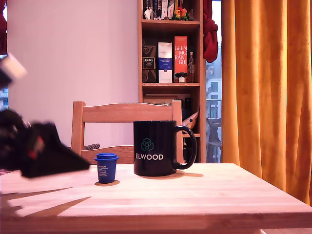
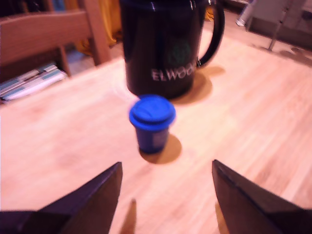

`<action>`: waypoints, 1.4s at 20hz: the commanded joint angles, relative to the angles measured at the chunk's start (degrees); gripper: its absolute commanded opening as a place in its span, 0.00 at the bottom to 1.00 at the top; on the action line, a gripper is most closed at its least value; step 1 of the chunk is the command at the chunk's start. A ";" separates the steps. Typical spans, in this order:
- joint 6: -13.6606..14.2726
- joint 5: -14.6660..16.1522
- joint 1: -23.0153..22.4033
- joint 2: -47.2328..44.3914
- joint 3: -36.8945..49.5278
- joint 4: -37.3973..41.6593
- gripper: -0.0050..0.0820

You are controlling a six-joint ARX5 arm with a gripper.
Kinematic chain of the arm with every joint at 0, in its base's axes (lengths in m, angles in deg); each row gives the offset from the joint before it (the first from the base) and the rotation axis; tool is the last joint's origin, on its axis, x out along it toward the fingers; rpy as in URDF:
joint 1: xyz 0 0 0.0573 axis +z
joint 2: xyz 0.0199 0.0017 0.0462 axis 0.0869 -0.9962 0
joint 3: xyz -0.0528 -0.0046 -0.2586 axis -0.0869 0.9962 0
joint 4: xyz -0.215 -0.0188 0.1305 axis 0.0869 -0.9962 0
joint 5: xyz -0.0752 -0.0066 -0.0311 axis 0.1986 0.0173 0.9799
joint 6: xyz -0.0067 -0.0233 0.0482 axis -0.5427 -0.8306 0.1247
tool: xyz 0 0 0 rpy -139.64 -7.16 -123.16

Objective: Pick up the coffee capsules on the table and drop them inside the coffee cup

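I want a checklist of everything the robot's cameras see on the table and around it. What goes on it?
Surface: light wooden table, sunlit.
Job's things: one blue capsule stands upright, apart from the black ELWOOD mug and on its left in the exterior view; no dark capsule seen.
Clutter: nothing seen on the table.
Gripper: gripper open, empty, short of the capsule, which is lined up with the gap between its fingers.
Cables: nothing seen.
Surroundings: wooden chair, bookshelf, orange curtains.

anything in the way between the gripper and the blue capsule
Nothing visible. In the wrist view the open gripper faces the blue capsule across bare table, the capsule lined up with the gap between the fingers. The coffee cup stands just behind the capsule, not in front of it.
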 commanded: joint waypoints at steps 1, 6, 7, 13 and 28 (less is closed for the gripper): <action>0.57 0.57 -0.15 -2.69 -1.99 1.40 0.67; 0.57 1.20 -0.15 -8.44 -5.81 3.45 0.67; 0.68 1.22 -0.15 -9.40 -6.71 3.43 0.67; 0.87 2.73 -0.42 -13.29 -10.93 3.32 0.67; 1.99 2.64 -0.66 -13.77 -11.58 0.68 0.27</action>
